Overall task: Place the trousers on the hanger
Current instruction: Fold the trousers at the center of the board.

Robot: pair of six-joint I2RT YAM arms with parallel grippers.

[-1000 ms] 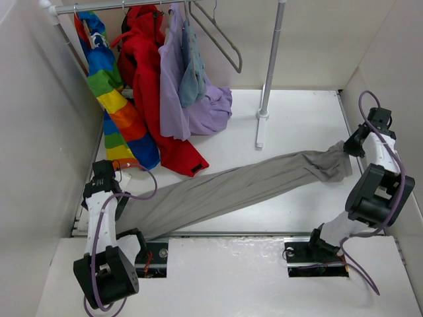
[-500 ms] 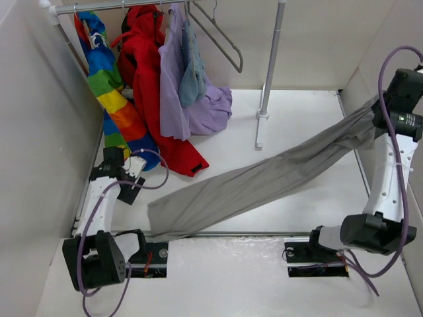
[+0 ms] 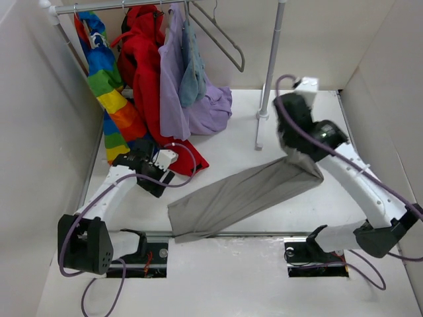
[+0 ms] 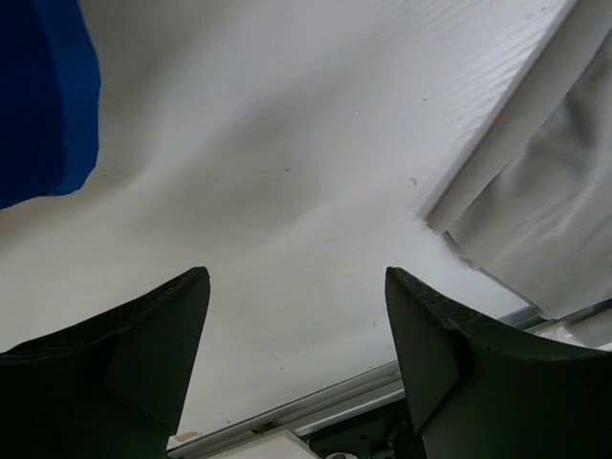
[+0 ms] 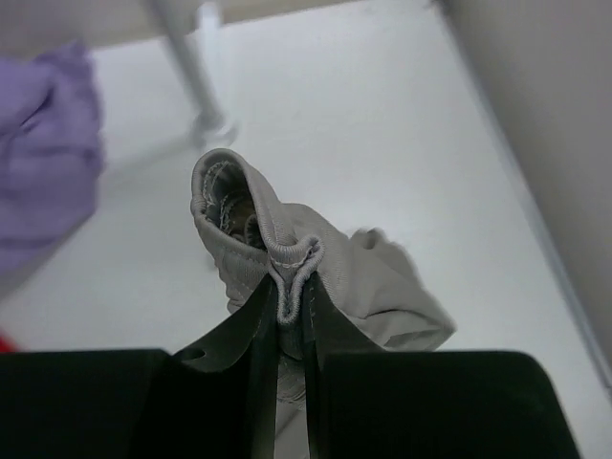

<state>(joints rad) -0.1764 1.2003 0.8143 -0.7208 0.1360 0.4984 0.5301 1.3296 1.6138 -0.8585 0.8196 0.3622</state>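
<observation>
The grey-beige trousers stretch across the white table from their leg ends at the near left up to the waist at the right. My right gripper is shut on the gathered waist and holds it up off the table. The right wrist view shows the waistband pinched between its fingers. My left gripper is open and empty, low over the table left of the leg ends. The trousers' edge shows to its right. The slim grey hanger hangs bare on the rail at the back.
A rainbow garment, a red coat, a lilac garment and a small blue-grey garment hang from the rail. A pale upright pole stands on the table centre right. Walls close both sides.
My right gripper has swung left from the right wall towards the table's middle with the waist, and the trousers have bunched shorter. My left arm has moved right towards the leg ends.
</observation>
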